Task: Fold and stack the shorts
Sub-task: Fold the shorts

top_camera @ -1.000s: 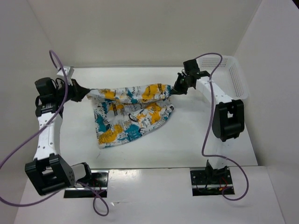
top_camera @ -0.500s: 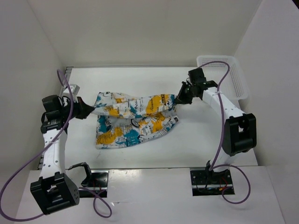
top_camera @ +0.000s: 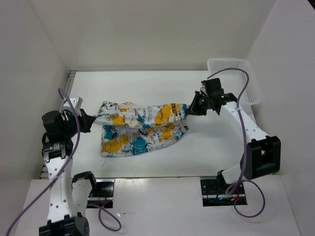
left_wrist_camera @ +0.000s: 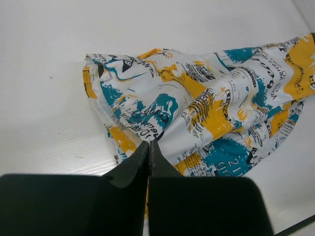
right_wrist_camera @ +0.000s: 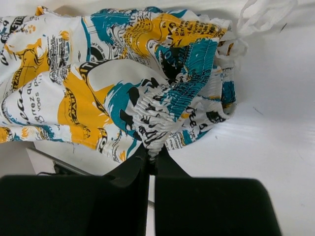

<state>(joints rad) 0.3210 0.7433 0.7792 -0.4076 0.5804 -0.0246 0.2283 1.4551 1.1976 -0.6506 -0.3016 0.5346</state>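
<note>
White printed shorts [top_camera: 140,129] lie mid-table [top_camera: 147,86], upper edge held taut between left gripper [top_camera: 88,122] and right gripper [top_camera: 190,109], both clamped on fabric. Fold looks incomplete; stacking not yet done.

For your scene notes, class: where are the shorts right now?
In the top view the shorts sit mid-table, stretched between the left claw and right claw, the basket far right.

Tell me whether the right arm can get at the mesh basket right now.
Probably yes: the mesh basket sits close beyond the right end effector, nothing between. But that end effector is shut on the shorts and must release first.
</note>
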